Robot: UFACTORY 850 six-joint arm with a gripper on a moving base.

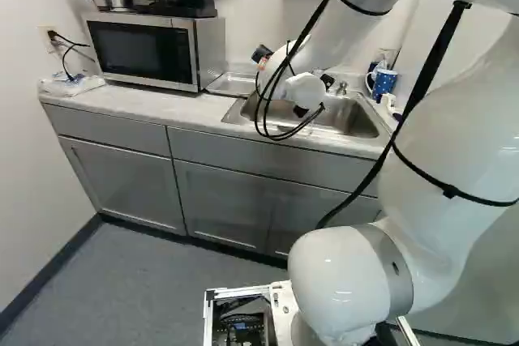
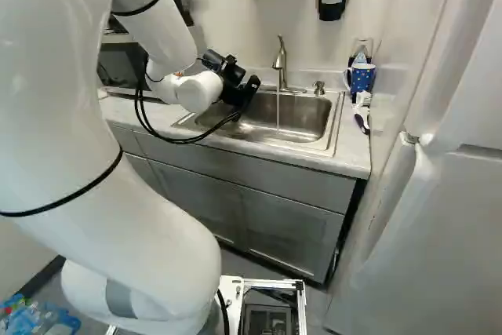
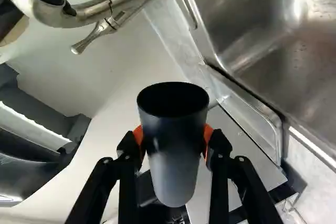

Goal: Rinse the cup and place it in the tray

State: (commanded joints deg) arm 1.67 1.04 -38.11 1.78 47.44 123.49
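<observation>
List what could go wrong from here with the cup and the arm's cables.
The cup is pinched only at its sides by the gripper's two orange pads; if its wall is wet, it might slip or turn.

The faucet stands close to the arm's wrist, so a sideways swing could knock the cup against it.

The black cables hang in a loop by the sink and might snag on its rim.

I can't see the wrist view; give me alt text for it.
A dark gray cup, its open mouth showing, is held between the orange pads of the claw. Beyond it are the metal faucet and part of the steel sink.
</observation>
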